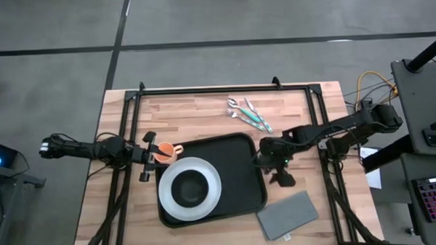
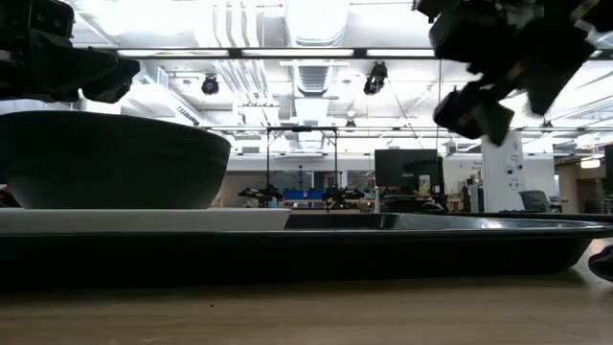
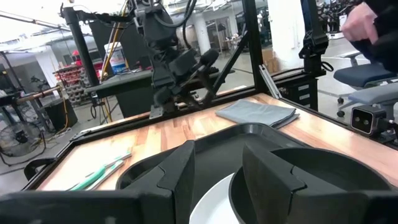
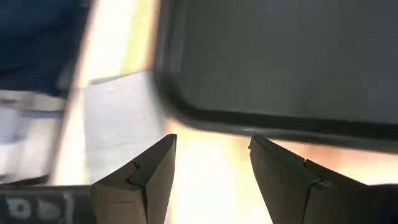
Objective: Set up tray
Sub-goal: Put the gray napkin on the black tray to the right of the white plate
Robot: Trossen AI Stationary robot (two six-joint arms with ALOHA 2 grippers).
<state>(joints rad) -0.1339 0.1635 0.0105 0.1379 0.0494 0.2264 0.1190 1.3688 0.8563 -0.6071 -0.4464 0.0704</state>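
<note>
High view: tray (image 1: pixel 238 165) sits mid-table; left gripper (image 1: pixel 148 155) at its left rim hovers empty above the cup (image 1: pixel 164 152), right gripper (image 1: pixel 276 168) hangs open just right of it. Judgement: grasp the cup first, then lower it straight onto bare tray beside the plate (image 1: pixel 210 199), release only once seated.

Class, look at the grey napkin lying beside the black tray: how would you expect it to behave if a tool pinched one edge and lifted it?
The grey napkin looks like folded cloth with layered edges in the left wrist view, so it would probably droop and perhaps unfold. It lies flat on the wooden table, apart from the tray, so it likely seems light, and a push might bunch it.
</note>
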